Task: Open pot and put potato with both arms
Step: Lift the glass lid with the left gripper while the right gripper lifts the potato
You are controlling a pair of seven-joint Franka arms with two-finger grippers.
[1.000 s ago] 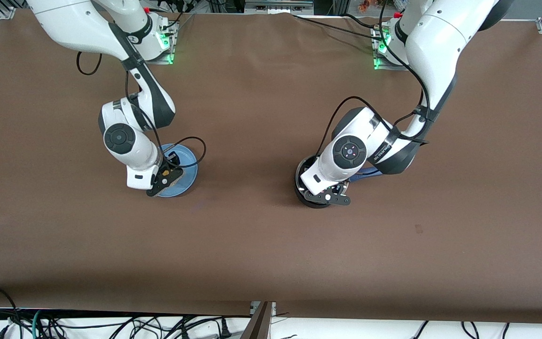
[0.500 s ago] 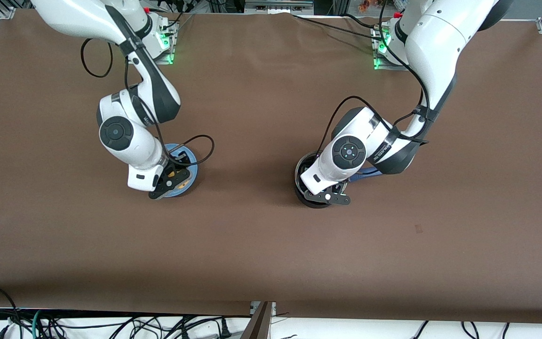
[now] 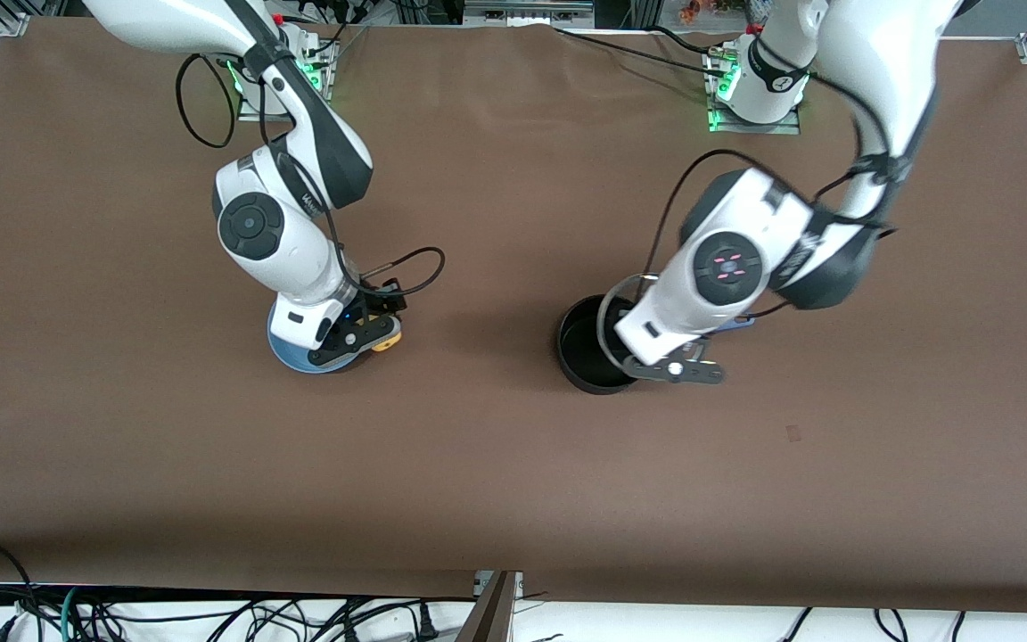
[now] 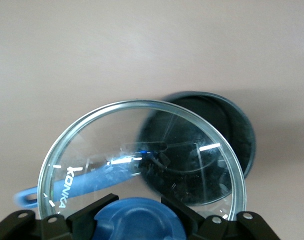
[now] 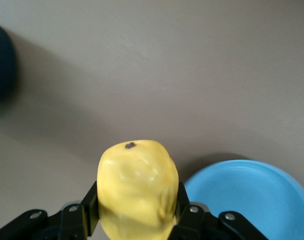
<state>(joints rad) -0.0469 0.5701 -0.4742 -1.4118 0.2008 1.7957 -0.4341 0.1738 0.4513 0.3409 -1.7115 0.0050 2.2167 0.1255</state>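
The black pot [image 3: 587, 349] stands open mid-table, its blue handle [image 3: 736, 325] mostly under the left arm. My left gripper [image 3: 669, 366] is shut on the blue knob [image 4: 139, 220] of the glass lid [image 3: 604, 312], holding it tilted in the air over the pot's handle side. The left wrist view shows the lid [image 4: 142, 150], with the pot [image 4: 226, 135] below it. My right gripper [image 3: 362, 337] is shut on the yellow potato [image 3: 386, 340] and holds it over the edge of the blue plate. In the right wrist view the potato [image 5: 137, 190] fills the jaws.
The flat blue plate [image 3: 295, 354] lies under the right wrist, toward the right arm's end of the table; it also shows in the right wrist view [image 5: 251, 195]. Bare brown tabletop [image 3: 478, 339] lies between plate and pot. Cables hang along the table's near edge.
My left gripper has lifted the lid off the pot and swung it toward the left arm's end. My right gripper has raised the potato off the plate and shifted toward the pot.
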